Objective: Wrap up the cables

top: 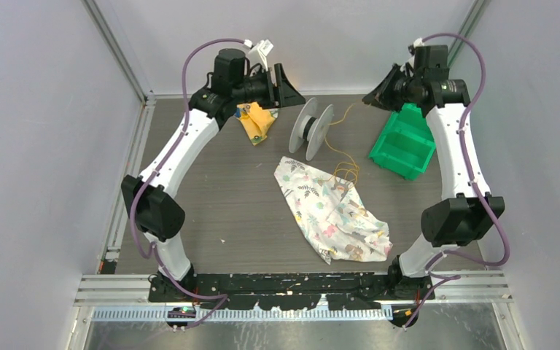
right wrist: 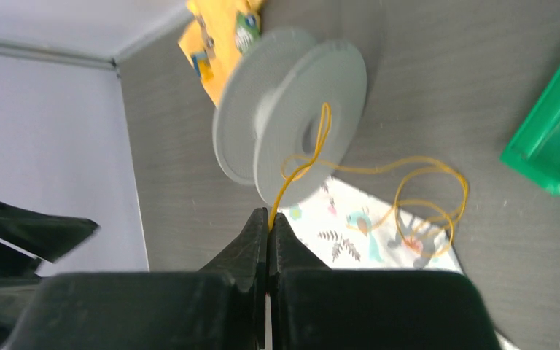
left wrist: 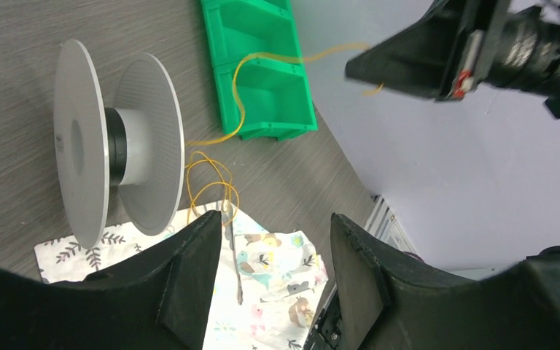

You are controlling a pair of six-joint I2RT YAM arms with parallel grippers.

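Jaws: your right pair (right wrist: 270, 219) clamps the cable (right wrist: 324, 124); your left pair (left wrist: 275, 219) stands apart.
Cable runs from the spool (top: 322, 133), looping across the counter (top: 226, 204) onto the patterned cloth (top: 332, 211).

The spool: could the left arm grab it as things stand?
Probably yes. The left gripper hangs open near the spool, with nothing between them; the yellow cord runs off its far side.

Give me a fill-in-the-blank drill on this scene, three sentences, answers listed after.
The right hand is ____ on the yellow cord.
The left hand is ____ and holds nothing.
The cord's loose loops lie partly on the patterned cloth, near the ____ bin.
Missing words: shut, open, green.
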